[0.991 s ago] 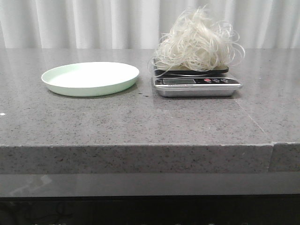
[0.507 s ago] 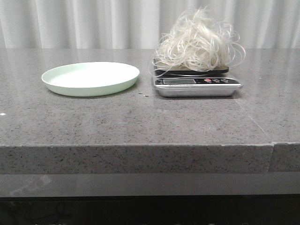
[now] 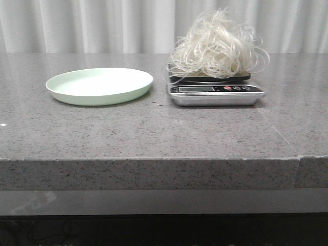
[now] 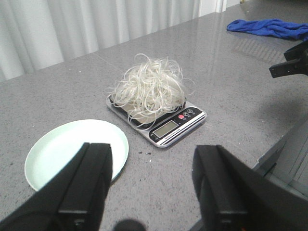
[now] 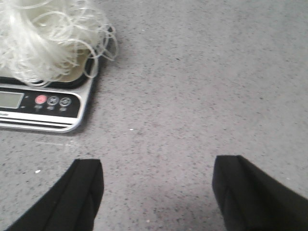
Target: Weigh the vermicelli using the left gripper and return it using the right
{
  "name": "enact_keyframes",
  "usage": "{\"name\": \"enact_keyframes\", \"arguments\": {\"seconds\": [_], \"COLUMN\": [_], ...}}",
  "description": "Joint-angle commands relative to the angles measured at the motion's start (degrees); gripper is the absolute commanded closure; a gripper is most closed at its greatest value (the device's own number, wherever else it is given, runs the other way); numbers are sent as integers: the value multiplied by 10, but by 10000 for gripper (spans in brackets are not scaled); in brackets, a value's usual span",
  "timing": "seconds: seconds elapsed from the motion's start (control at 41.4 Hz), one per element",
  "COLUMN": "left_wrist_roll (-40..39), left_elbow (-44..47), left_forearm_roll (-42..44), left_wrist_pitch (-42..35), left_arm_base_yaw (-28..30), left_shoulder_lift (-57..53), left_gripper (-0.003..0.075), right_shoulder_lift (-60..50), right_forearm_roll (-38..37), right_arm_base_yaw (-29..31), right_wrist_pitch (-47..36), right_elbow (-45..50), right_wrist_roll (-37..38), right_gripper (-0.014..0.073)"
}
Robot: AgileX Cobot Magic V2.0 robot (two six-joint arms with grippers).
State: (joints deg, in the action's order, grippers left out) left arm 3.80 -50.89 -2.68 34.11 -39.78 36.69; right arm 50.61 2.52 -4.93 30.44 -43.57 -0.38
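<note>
The vermicelli [image 3: 216, 48], a fluffy mound of thin white strands, rests on the silver kitchen scale [image 3: 215, 94] right of centre on the grey table. It also shows in the left wrist view [image 4: 150, 90] and the right wrist view [image 5: 45, 38]. The pale green plate [image 3: 99, 85] lies empty to the left of the scale, also in the left wrist view [image 4: 72, 151]. My left gripper [image 4: 153, 159] is open and empty, held back above the table near the plate. My right gripper [image 5: 158, 175] is open and empty over bare table right of the scale [image 5: 43, 106]. Neither arm shows in the front view.
A blue cloth [image 4: 269, 26] lies on the table far to the right of the scale. The right arm's dark fingers [image 4: 291, 65] show at the edge of the left wrist view. A white curtain [image 3: 128, 25] hangs behind. The table's front edge [image 3: 154, 160] runs across.
</note>
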Motion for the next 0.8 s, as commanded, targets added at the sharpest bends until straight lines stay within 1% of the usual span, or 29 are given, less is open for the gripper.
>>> {"name": "enact_keyframes", "arguments": {"seconds": [0.0, 0.121, 0.314, 0.604, 0.773], "left_wrist_roll": [-7, -7, -7, -7, -7], "left_elbow": [6, 13, 13, 13, 13], "left_forearm_roll": [-3, -3, -3, -3, -3], "left_wrist_pitch": [-41, -41, -41, -41, -41], "left_arm_base_yaw": [-5, -5, -5, -5, -5], "left_shoulder_lift": [-26, -36, -36, -36, -36], "left_gripper": [283, 283, 283, 283, 283], "right_shoulder_lift": [-1, 12, 71, 210, 299], "right_forearm_roll": [0, 0, 0, 1, 2], "right_arm_base_yaw": [-22, -51, -91, -142, -152], "right_wrist_pitch": [-48, -53, -48, -44, -36], "right_elbow": [-23, -46, -108, -219, -290], "right_wrist_roll": [-12, -13, -13, -13, -13], "right_gripper": [16, 16, 16, 16, 16]}}
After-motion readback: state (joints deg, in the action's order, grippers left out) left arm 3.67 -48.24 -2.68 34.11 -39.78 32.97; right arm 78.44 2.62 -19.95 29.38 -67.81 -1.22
